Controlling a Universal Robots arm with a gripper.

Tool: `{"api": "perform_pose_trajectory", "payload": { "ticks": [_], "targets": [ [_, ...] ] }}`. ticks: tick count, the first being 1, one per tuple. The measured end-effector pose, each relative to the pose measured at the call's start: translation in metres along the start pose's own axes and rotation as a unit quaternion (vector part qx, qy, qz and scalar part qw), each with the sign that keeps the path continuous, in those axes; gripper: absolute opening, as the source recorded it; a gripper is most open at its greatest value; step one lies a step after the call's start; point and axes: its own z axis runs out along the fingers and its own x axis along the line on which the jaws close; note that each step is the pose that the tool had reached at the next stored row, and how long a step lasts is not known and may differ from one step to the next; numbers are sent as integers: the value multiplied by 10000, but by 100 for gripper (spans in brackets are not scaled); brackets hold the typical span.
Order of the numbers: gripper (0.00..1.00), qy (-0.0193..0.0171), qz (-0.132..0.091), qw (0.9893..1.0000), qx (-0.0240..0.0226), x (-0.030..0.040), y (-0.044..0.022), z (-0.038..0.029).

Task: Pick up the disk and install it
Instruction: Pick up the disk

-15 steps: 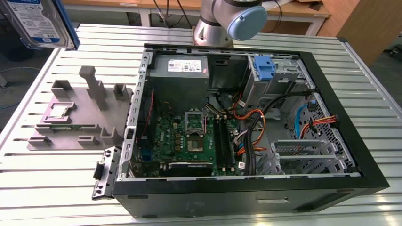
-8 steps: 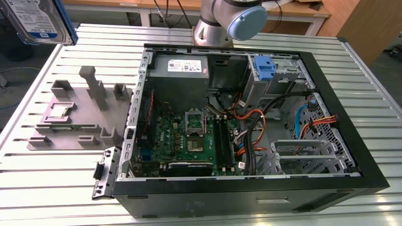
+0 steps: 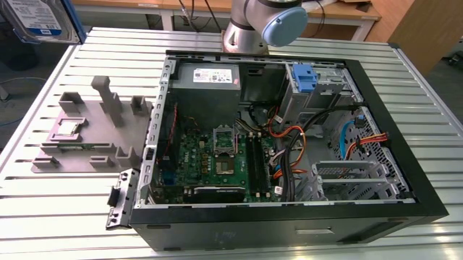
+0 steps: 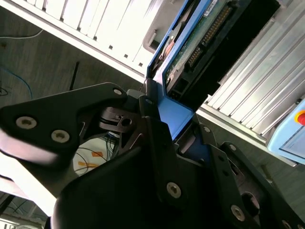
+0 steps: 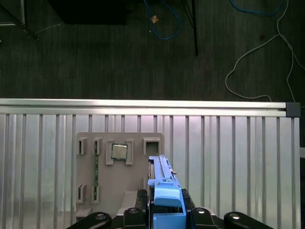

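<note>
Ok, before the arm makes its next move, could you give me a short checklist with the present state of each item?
1. Grip on the disk: ok, the gripper is shut on it in both wrist views.
2. Disk clear of the grey fixture: ok, held high above it.
3. Computer case open: ok, its inside is exposed.
4. Cables clear of the drive bays: cannot tell, bundles run beside them.
5. CPU chip resting in the fixture: ok.

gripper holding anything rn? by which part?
Yes: the gripper holds the disk, clamped at one end by its blue plastic rail; the rest sticks out past the fingers.
</note>
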Motion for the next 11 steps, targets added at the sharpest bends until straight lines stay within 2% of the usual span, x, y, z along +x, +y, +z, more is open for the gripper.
{"api": "perform_pose_trajectory", "payload": {
  "ticks": [5, 11],
  "targets": [
    [37, 0, 0, 10000, -1, -7, 2, -123],
    [37, 9, 0, 10000, 0, -6, 3, -133]
  ]
}}
